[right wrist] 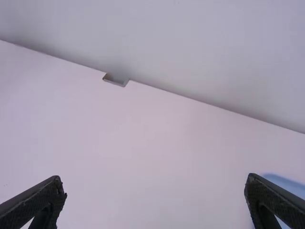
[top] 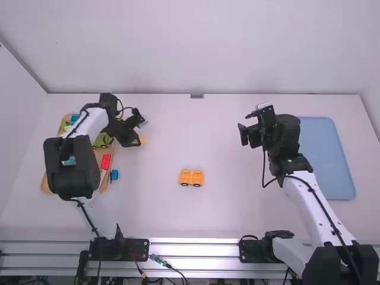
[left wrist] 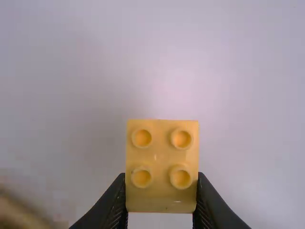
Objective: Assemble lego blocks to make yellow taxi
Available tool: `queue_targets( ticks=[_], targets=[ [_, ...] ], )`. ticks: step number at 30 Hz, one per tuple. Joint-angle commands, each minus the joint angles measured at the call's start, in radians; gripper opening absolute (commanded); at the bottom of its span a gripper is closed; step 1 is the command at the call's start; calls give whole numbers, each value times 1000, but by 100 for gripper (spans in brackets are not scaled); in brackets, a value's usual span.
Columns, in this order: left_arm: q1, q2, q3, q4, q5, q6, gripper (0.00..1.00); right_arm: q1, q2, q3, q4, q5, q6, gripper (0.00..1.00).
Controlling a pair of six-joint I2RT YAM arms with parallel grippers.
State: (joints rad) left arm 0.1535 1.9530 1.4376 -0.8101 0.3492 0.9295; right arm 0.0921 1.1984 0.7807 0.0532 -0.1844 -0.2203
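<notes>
We find the left gripper (left wrist: 161,191) clamped on a four-stud yellow block (left wrist: 161,157), the right gripper (right wrist: 155,183) spread wide, and judge block delivery in hand, next requiring alignment above the wheeled orange-yellow chassis (top: 192,177) on the table (top: 231,208).

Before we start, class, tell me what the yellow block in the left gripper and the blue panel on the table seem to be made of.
The yellow block looks like smooth moulded plastic: crisp edges and evenly shaped round studs. The blue panel looks matt, with one even colour and rounded corners; plastic perhaps, though rubber is possible.
</notes>
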Motion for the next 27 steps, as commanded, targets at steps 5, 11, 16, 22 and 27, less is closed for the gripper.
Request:
queue_targets(
  ticks=[5, 11, 16, 22, 27],
  targets=[
    [-180, -196, -233, 105, -134, 5, 2, -15, -12, 25, 22, -5, 74, 99],
    [-254, -336, -395, 109, -16, 261, 2, 5, -12, 25, -6, -6, 53, 99],
    [-241, -405, -531, 174, 94, 462, 2, 29, 3, 25, -87, -105, -134, 99],
    [-242, -411, -660, 352, 164, 484, 2, -2, 109, 23, -112, -329, -309, 99],
    [-242, -411, -704, 407, 166, 475, 2, -34, 207, 23, -121, -475, -422, 99]
  ],
)
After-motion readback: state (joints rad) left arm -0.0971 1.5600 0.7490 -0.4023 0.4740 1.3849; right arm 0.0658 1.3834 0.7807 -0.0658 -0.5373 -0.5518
